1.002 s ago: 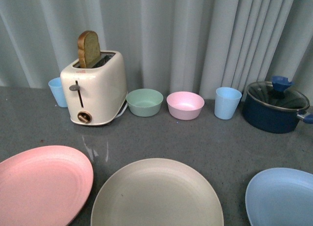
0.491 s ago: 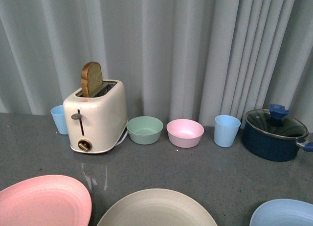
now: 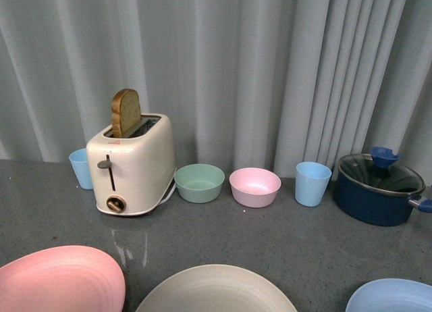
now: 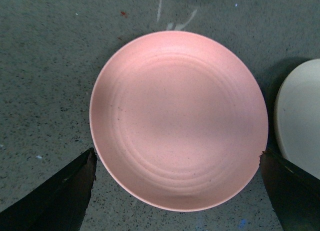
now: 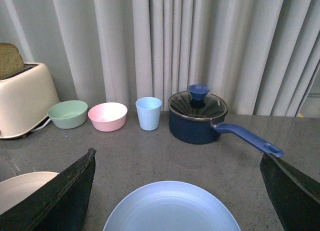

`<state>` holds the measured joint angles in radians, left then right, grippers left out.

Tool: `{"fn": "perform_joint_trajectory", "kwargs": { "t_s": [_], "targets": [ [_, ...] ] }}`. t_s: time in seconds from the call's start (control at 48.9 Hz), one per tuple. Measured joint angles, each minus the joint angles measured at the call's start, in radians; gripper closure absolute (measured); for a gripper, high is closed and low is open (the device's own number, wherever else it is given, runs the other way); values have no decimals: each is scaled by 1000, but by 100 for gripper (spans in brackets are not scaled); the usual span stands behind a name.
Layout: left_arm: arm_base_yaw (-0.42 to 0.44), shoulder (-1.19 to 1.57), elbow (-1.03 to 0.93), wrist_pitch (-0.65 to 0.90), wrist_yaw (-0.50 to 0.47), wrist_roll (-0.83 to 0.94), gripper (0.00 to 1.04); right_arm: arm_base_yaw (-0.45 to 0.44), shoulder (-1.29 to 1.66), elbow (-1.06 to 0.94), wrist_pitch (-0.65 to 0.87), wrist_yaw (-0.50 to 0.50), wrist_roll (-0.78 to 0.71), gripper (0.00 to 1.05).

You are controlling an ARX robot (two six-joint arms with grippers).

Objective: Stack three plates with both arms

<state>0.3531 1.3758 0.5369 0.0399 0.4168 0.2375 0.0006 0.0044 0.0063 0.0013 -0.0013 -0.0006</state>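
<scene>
Above pink plate (image 4: 178,121) w/ my left jaws wide, right jaws wide by blue plate (image 5: 172,208); nothing stacked, next imo: grab a rim.

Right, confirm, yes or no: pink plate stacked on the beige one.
No, the pink plate lies on the bare table, a gap apart from the beige plate.

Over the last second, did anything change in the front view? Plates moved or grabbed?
Only the view shifted: the front camera tilted upward, so everything slid lower in frame together. The pink plate, beige plate and blue plate now show only their far parts at the bottom edge. Nothing was taken hold of or let go. The plates, toaster and pot keep the same layout, with no plate stacked yet.
</scene>
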Motion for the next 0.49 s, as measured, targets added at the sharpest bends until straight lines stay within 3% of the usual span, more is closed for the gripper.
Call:
{"fn": "perform_joint_trajectory", "kwargs": {
  "t_s": [0.123,0.286,0.491],
  "targets": [
    [-34,120,31,3,5,65,7,0,0,0,0,0,0,7],
    [-72,225,85,57,-73,89,7,0,0,0,0,0,0,7],
    [-66,341,145,64,-117,120,7,0,0,0,0,0,0,7]
  ]
}}
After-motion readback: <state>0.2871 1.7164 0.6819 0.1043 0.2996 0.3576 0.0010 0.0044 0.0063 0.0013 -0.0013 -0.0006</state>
